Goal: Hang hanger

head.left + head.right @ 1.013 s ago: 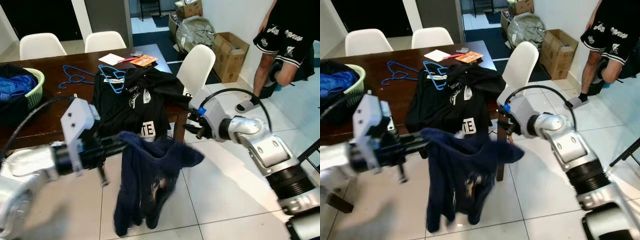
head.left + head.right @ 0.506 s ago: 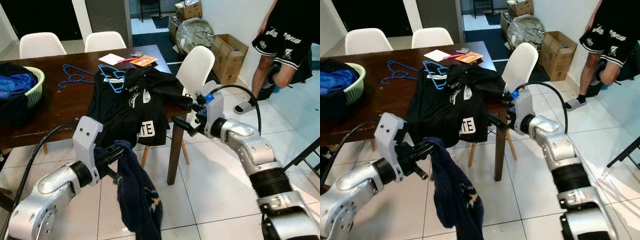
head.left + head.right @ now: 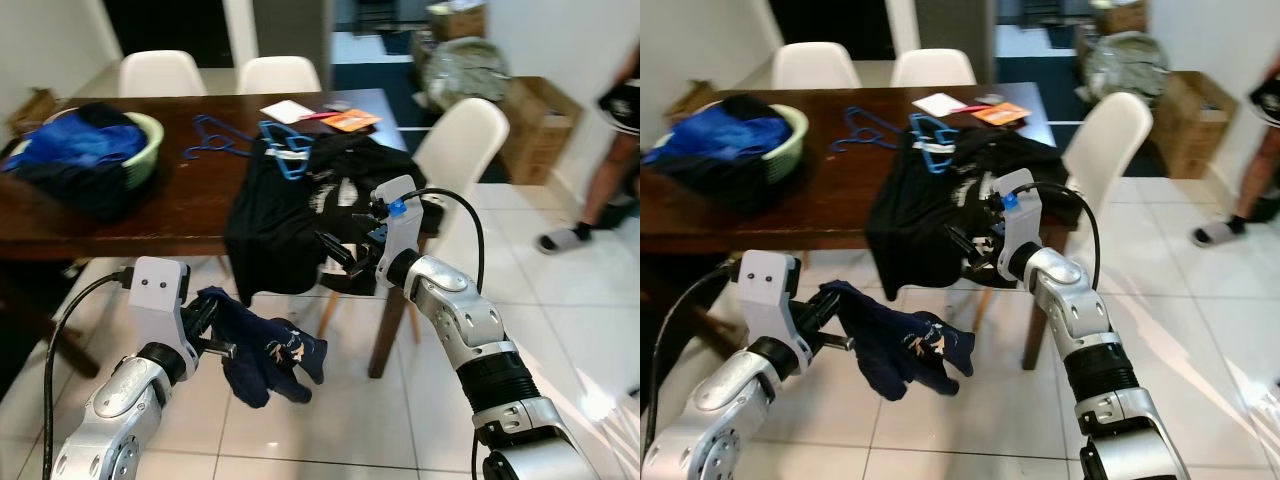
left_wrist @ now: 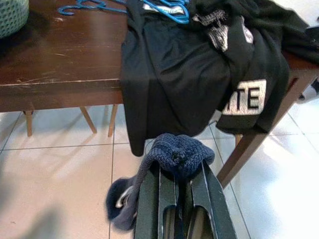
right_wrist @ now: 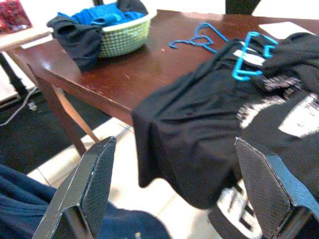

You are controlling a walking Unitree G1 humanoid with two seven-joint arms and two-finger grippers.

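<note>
Take the dark wooden table point(image 3: 120, 215) as your landmark. The black T-shirts point(image 3: 290, 215) are heaped over its near edge at the right-hand end and hang partway down toward the floor, and the bright blue hanger point(image 3: 283, 150) lies flat on top of that heap, its hook pointing toward the table's far edge, so its long axis runs roughly across the tabletop. A second, darker blue hanger point(image 3: 213, 137) lies on bare wood just beside it, farther in toward the green basket point(image 3: 140, 150) of clothes at the table's left end.

Your right gripper point(image 3: 350, 262) is much the nearer tool: it hovers in front of the draped shirts, just below the table's edge, fingers spread wide and holding nothing. From it the bright hanger lies up and beyond, over the table's edge, so I judge you must lift and reach forward.

Your left gripper point(image 3: 205, 325) is well below the table's near edge, over the tiled floor, clamped on a navy garment point(image 3: 265, 350) that bunches over its fingertips and dangles.

Both hangers are thin plastic, and the bright one has a white label next to it.
</note>
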